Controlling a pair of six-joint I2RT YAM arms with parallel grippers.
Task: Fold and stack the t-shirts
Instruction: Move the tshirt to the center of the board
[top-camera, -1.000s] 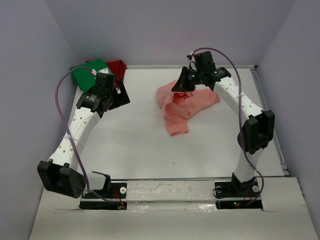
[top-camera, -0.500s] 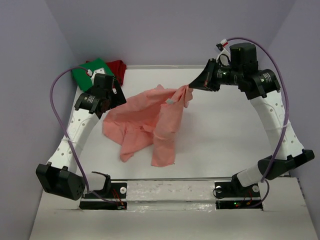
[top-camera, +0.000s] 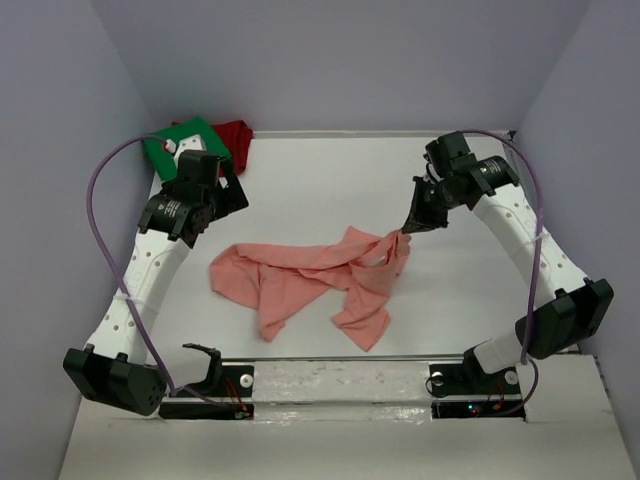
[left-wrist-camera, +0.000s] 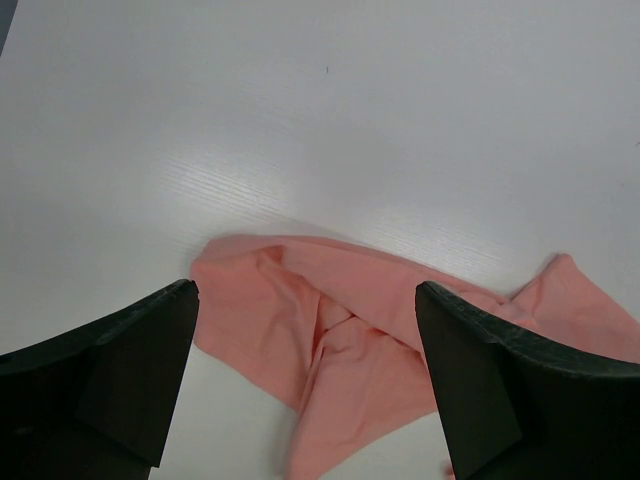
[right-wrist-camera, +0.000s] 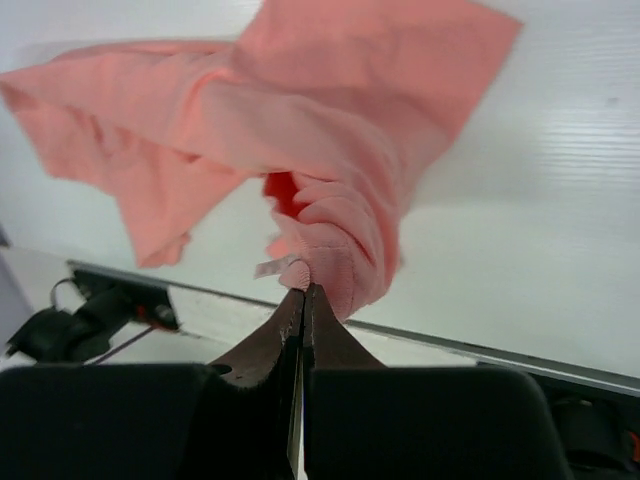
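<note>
The right arm (top-camera: 520, 215) stood up from its base at the near right corner. Its elbow was pushed out toward the right wall and its forearm leaned in over the bench (top-camera: 330, 180). The wrist was tipped so that the right jaws pointed down and to the left. They were pressed together on a bunched edge of the pink t-shirt (top-camera: 300, 270), with the cloth pinched at the very tips. In the right wrist view a gathered roll of the shirt (right-wrist-camera: 330, 110) sat in the closed tips, with a small white tag (right-wrist-camera: 275, 267) just beside the pinch.

From that held end the shirt stretched leftward across the middle of the bench in a long, rumpled band. One flap trailed toward the near edge.

The left arm (top-camera: 150, 265) rose from its base at the near left corner and sloped away toward the far left. Its wrist hung over the bench near the shirt's left end. The left jaws stood wide and held nothing. In the left wrist view the two dark fingers (left-wrist-camera: 120, 370) framed the shirt's left end (left-wrist-camera: 360, 330), which lay flat on the bench below and apart from them.

The green t-shirt (top-camera: 180, 145) and the dark red t-shirt (top-camera: 237, 133) lay side by side in the far left corner, beyond the left wrist.
</note>
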